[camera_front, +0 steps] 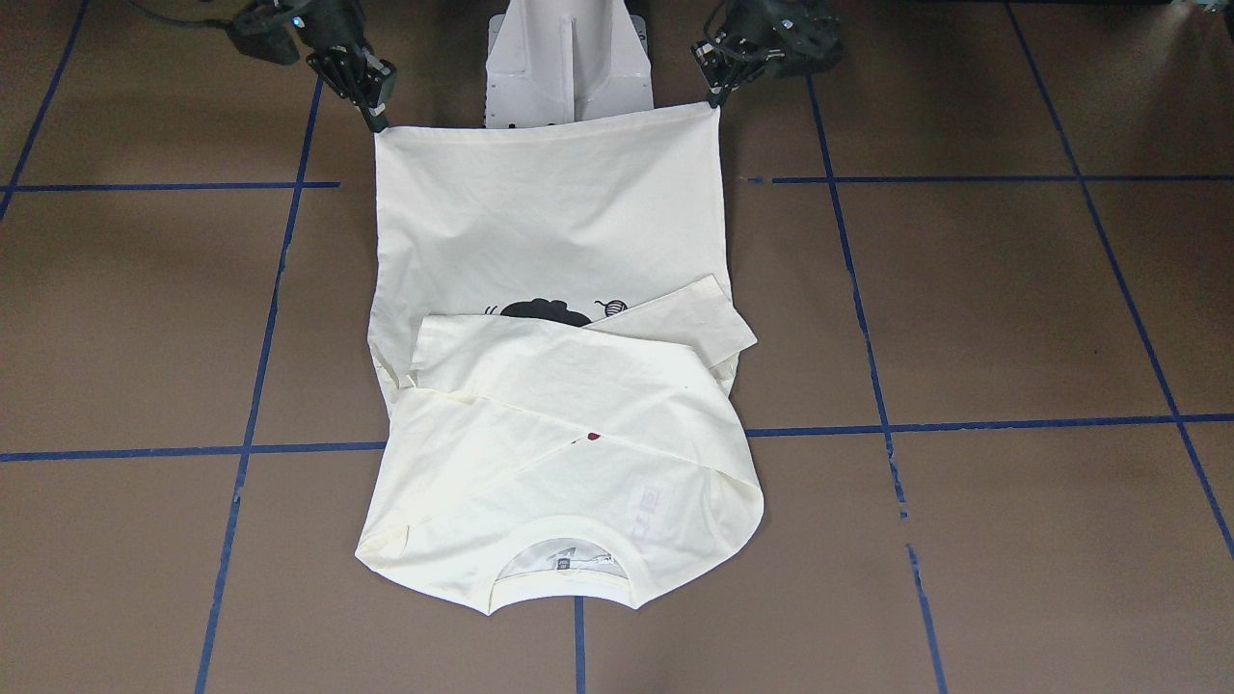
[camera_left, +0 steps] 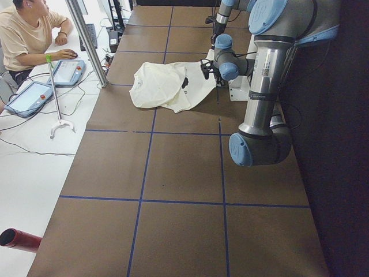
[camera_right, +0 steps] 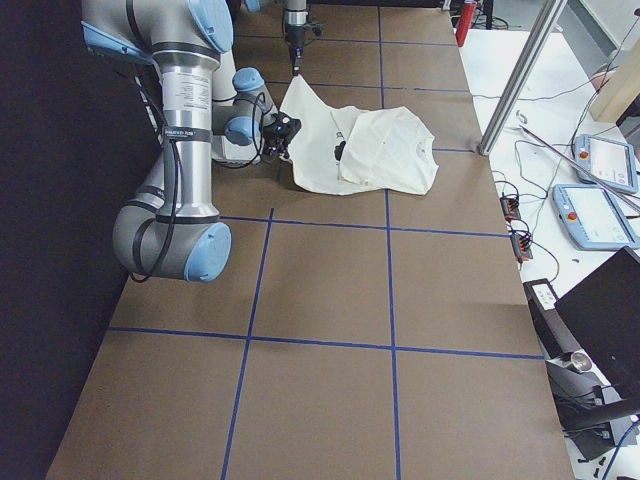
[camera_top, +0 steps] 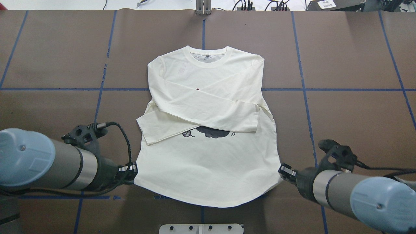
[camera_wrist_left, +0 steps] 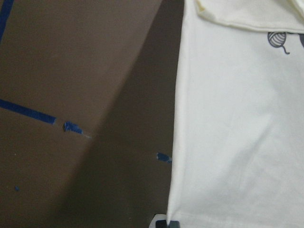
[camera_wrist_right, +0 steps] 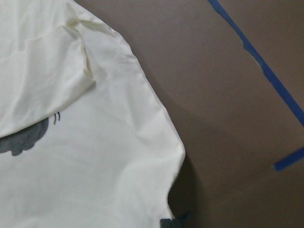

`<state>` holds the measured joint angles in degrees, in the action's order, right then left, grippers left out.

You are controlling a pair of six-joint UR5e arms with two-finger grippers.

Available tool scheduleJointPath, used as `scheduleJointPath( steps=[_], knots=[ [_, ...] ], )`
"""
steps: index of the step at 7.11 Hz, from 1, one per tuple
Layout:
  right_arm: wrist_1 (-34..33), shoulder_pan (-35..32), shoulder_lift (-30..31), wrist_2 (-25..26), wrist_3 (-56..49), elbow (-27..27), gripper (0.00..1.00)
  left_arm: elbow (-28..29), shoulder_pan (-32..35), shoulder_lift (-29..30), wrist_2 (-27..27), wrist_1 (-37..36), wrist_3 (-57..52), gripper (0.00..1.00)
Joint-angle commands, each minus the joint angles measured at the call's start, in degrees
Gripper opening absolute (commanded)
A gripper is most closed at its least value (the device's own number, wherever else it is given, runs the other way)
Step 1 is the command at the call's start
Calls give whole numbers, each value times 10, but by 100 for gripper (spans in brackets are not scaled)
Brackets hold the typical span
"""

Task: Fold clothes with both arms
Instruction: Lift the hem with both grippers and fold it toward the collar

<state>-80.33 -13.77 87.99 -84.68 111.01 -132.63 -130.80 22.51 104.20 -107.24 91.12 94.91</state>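
Though beneath T-shirt (camera_top: 208,169), brown blue-taped table (camera_top: 351,48).

Bright, even light falls from above on the brown table (camera_top: 341,58). The cream shirt (camera_top: 208,169) is nearly washed out, its creases faint. Shadows are soft, except for a broad dark wedge left of the shirt in the left wrist view. Both wrist views are slightly blurred and grainy.
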Motion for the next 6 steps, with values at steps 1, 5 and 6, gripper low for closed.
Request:
scheduleJointPath(
  steps=[1,5,6],
  knots=[
    [0,-158,-168,-97,-123,184,0,135,86,112,1,11,-106,0],
    [7,-295,-330,-154,-256,466,0,343,164,165,98,176,-157,0],
    [23,-311,-365,-155,-256,520,0,384,170,184,123,182,-162,0]
  ],
)
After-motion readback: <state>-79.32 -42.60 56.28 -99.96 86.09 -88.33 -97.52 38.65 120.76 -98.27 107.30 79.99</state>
